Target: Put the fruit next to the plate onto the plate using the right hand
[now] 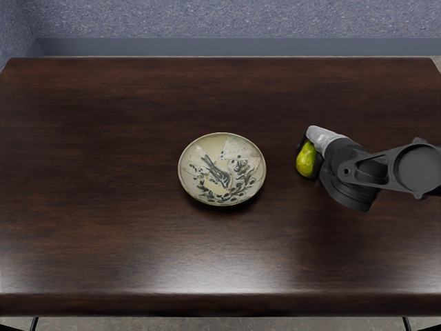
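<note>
Dark wood table [103, 234], blue-grey wall [207, 17] behind | plate [186, 169] mid-table | right hand [322, 141] against fruit [305, 160], grip unclear

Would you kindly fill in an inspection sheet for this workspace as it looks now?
Surface: dark, glossy wooden table.
Job's things: patterned plate at mid-table, nothing on it; yellow-green fruit to its right, apart from the plate.
Clutter: nothing seen.
Hands: right hand at the fruit, grip cannot be told; left arm out of view.
Cables: nothing seen.
Surroundings: blue-grey backdrop beyond the table's far edge.
</note>
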Motion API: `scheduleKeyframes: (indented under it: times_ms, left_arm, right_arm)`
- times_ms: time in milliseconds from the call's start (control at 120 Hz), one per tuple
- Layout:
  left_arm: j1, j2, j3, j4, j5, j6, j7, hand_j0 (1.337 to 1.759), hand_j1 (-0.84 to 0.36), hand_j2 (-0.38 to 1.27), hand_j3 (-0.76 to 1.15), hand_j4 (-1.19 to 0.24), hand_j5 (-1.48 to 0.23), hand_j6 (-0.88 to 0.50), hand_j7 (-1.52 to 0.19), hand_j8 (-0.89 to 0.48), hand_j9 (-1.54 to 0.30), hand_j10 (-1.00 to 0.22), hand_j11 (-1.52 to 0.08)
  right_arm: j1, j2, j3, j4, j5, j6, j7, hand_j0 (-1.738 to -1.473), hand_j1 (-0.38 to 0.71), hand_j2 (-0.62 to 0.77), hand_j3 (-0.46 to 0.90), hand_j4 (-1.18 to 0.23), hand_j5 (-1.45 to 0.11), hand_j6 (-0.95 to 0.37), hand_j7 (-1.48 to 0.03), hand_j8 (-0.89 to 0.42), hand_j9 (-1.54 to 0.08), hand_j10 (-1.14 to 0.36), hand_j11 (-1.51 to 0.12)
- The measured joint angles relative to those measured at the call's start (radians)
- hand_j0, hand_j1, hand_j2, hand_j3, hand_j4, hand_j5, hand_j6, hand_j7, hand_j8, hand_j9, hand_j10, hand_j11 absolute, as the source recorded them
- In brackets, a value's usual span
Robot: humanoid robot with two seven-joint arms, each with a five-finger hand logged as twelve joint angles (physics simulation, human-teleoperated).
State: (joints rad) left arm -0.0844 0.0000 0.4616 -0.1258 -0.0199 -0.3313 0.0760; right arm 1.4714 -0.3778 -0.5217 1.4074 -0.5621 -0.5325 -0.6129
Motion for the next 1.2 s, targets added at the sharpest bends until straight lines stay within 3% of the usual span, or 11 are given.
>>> scheduleKeyframes:
  times_ms: [567, 917, 1200]
  left_arm:
    - [0.0, 0.0, 0.0, 0.0, 0.0, 0.0, 0.0, 1.658, 0.35, 0.0, 0.0, 0.0, 0.0, 0.0, 0.0, 0.0, 0.0, 0.0, 0.0]
    - [0.0, 0.0, 0.0, 0.0, 0.0, 0.0, 0.0, 1.658, 0.35, 0.0, 0.0, 0.0, 0.0, 0.0, 0.0, 0.0, 0.0, 0.0, 0.0]
    - [0.006, 0.0, 0.0, 0.003, 0.0, 0.0, 0.0, 1.658, 0.35, 0.0, 0.0, 0.0, 0.0, 0.0, 0.0, 0.0, 0.0, 0.0, 0.0]
  right_arm:
    - [0.024, 0.001, 0.002, 0.011, 0.003, -0.009, 0.002, -1.657, 0.2, 0.19, 0.0, -0.56, -0.77, -0.39, -0.75, -0.38, -0.76, -0.56, -0.76]
    - [0.187, -0.014, 0.006, 0.105, 0.088, -0.01, 0.002, -1.658, 0.22, 0.21, 0.0, -0.56, -0.78, -0.38, -0.75, -0.36, -0.77, -0.56, -0.77]
    - [0.344, 0.036, 0.011, 0.164, 0.225, -0.009, 0.002, -1.658, 0.24, 0.25, 0.0, -0.55, -0.79, -0.36, -0.75, -0.35, -0.78, -0.55, -0.79]
